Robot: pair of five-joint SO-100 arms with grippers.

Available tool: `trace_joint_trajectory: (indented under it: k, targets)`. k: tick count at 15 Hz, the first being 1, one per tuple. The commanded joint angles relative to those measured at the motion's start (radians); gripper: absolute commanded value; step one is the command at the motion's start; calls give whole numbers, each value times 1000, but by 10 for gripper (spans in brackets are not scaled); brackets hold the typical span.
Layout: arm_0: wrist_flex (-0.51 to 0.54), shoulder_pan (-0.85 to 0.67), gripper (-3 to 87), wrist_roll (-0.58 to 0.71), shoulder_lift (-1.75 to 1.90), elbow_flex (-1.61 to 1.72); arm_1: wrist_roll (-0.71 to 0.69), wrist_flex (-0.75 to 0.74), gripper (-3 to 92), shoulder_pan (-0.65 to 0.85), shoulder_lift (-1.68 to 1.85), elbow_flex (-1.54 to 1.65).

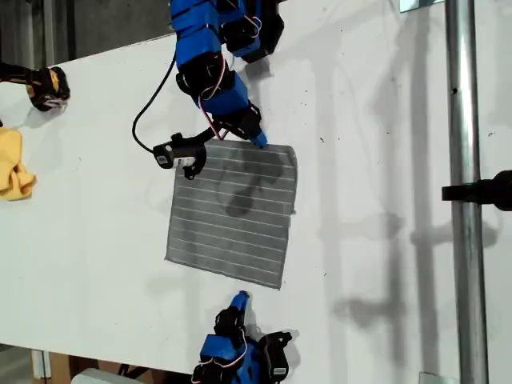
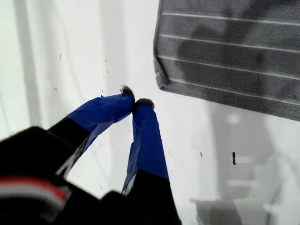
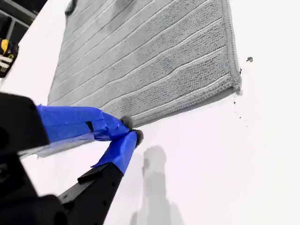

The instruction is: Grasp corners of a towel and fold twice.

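You see the towel [image 1: 233, 214] lying flat on the white table [image 1: 384, 240], near its middle — grey, with thin white stripes running across, its long axis slightly tilted. My first gripper [image 2: 133, 103] is closed on nothing, near one corner. My second gripper [image 3: 131, 131] is closed too, tips at the towel's edge.

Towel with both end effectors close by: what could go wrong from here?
1. My first gripper is shut on bare table beside a corner of the towel. Advancing while shut would likely push and bunch the cloth rather than grasp it.
2. My second gripper, also shut, sits at the towel's edge well short of the nearest corner. Grasping there may give a skewed fold.
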Motion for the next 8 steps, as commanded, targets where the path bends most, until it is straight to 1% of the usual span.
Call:
trace_joint_trajectory:
  k: [1,4,8]
  targets:
    - [5,-14,-13,-11,5,5,-49,-5,288,-35,2,-80]
    - [5,-12,-13,-14,5,5,-55,17,340,-23,-8,-92]
    - [5,-14,-13,-14,5,5,-55,21,343,9,-112,-66]
